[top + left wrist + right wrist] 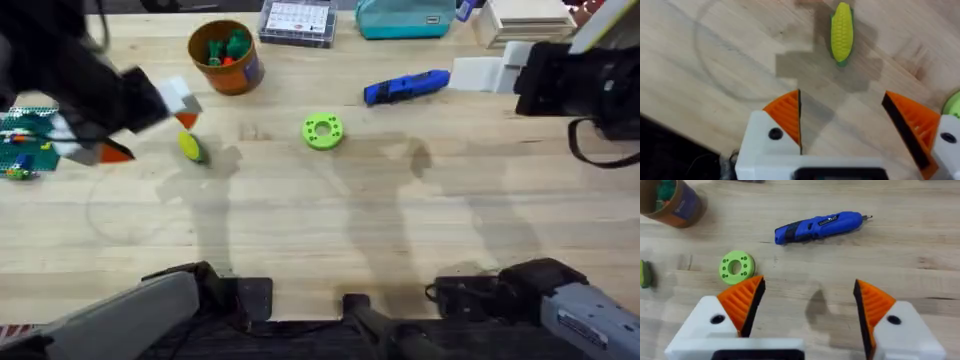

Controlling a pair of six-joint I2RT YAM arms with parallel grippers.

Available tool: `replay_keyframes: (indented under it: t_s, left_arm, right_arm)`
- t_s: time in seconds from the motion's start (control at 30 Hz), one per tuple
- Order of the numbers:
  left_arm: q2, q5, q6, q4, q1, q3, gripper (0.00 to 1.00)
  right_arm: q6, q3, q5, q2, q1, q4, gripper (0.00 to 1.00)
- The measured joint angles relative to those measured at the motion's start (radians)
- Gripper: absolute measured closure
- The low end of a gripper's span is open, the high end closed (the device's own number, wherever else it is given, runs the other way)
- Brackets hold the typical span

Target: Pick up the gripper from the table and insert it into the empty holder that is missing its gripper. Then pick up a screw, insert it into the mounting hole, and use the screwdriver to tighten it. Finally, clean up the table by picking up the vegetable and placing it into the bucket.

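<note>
Left gripper (842, 125) is hovering over the wooden table (715, 60) w/ jaws spread wide, nothing btwn the orange ribbed pads (785, 117). The vegetable (842, 31), a yellow corn cob w/ green end, is lying flat well ahead of the fingertips, roughly centred on the gap. A green disc (954, 104) is peeking in beside the far pad.

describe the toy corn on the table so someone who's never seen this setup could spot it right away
Start at the orange bucket near the far left of the wooden table. Just in front of it, beside the open left gripper, lies the vegetable: a small yellow corn cob with a green end. The nearby green ring disc is flat and round.
</note>
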Motion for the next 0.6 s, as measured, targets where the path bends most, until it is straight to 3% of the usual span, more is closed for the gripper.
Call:
replay_keyframes:
  t_s: [0.23, 0.4, 0.6]
  left_arm:
    - [0.01, 0.058, -0.012, 0.283, 0.001, -0.237, 0.015]
    - [0.039, 0.066, -0.019, 0.313, 0.007, -0.264, 0.015]
    - [0.113, 0.066, -0.019, 0.356, 0.055, -0.264, 0.016]
  right_arm:
    - [-0.001, 0.0, 0.0, 0.015, 0.0, -0.017, 0.008]
    - [-0.003, 0.0, 0.0, 0.04, 0.0, -0.08, 0.008]
    - [-0.003, 0.0, 0.0, 0.058, 0.0, -0.086, 0.008]
